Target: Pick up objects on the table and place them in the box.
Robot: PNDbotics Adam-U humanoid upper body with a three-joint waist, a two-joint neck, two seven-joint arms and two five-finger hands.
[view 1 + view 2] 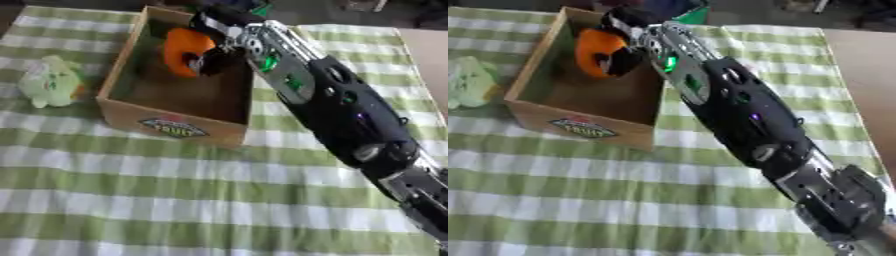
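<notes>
One arm is all you have in view, your right one, running from the lower right corner up across the green-and-white checked tablecloth (175, 200) to the box; its near end is cut off by the frame edge, and your left hand shows nowhere. Past the bare cloth stands one cardboard box (175, 122), open at the top, with a printed label on its near wall that you cannot read. Your right hand (210, 55) is inside the box near its far wall, fingers curled round one orange object (184, 47). What that object is cannot be made out, and the hand hides part of it; whether it touches the box floor is unclear. Left of the box, just beside its wall, lies one pale green soft toy (51, 82), partly cut off in the right eye view.
</notes>
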